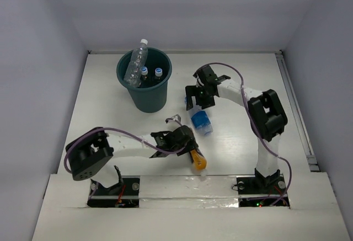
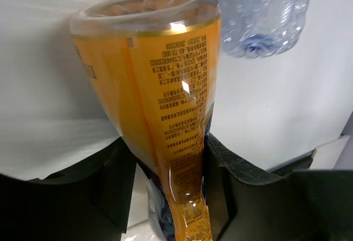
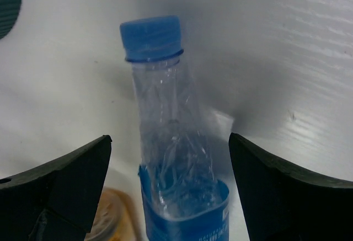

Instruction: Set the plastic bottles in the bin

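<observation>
Bottles first: we count three in the bin [image 1: 149, 102], upper left of the top view. A clear bottle [image 1: 136, 63] leans out past the rim, with two blue-capped bottles [image 1: 144, 71] upright beside it. Only the top view shows this. Mid-frame on the table [image 1: 110, 114], the blue-label bottle [image 1: 201, 121] lies near the orange bottle [image 1: 197, 161]. In the left wrist view we see the left gripper [image 2: 171, 197] clamped on the orange bottle's narrow part. In the right wrist view the right gripper [image 3: 168, 142] is spread wide either side of the blue-label bottle, touching nothing.
</observation>
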Controlling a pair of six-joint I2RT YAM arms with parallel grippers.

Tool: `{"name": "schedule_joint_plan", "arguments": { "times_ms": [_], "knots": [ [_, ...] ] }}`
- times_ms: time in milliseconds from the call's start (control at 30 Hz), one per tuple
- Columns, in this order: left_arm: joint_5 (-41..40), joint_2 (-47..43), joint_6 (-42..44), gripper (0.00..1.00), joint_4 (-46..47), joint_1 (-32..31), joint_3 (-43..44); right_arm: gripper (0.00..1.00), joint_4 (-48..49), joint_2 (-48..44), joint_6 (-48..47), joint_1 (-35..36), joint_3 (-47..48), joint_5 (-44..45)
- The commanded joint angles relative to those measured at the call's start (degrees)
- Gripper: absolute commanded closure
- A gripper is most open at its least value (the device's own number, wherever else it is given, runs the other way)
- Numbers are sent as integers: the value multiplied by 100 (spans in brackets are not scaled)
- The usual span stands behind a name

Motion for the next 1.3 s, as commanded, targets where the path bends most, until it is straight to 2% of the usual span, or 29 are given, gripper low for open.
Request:
{"name": "schedule_joint_plan", "arguments": {
  "times_ms": [0,67,167,200,300,333,467,500,567,600,667,700,733,900,1000,1133,1267],
  "knots": [
    [-266,-801,75,62,-223,-42,-446,8,-410,313,-239,-38,629,-115],
    [-388,-1397,102,63,-556,-103,-544,11,-542,515,-248,-38,735,-247],
    [-660,-2284,207,65,-1268,-104,-527,32,-403,507,-204,-38,586,-300],
    [-723,-2506,242,65,-1618,-104,-448,49,-359,455,-170,-38,472,-300],
    [-1030,-3376,427,67,-2207,-104,-107,76,-121,279,-29,-38,296,-230],
    [-1101,-3544,497,68,-2358,-104,52,78,-77,113,6,-38,217,-230],
    [-1653,-3827,1094,69,-3088,203,1185,80,265,-625,156,-38,-20,-247],
    [-1742,-3783,1487,69,-3185,291,1770,81,318,-801,199,-38,-64,-247],
    [-1883,-3467,1971,69,-3405,738,2415,81,450,-1353,305,-38,-222,-239],
    [-1910,-3336,2235,69,-3458,940,3053,81,485,-1522,340,-38,-275,-230],
    [-2067,-2844,3000,69,-3555,1538,3672,81,634,-2058,498,-38,-399,-291],
    [-2129,-2468,3481,68,-3529,1905,4249,81,774,-2242,621,-38,-573,-335],
    [-2130,-2464,3729,68,-3511,1909,4524,81,776,-2409,674,-38,-662,-335],
    [-2550,-1174,4794,68,-3494,2945,6079,81,899,-3393,841,-38,-1084,-283],
    [-2859,-655,5224,68,-3336,3244,6451,81,872,-3754,894,-38,-1251,-256],
    [-3420,-233,5770,68,-2897,3298,6400,81,907,-4256,1026,-38,-1401,-300],
    [-3982,-170,6358,68,-2002,3298,5733,81,960,-4660,1140,-38,-1454,-379]
  ]
}}
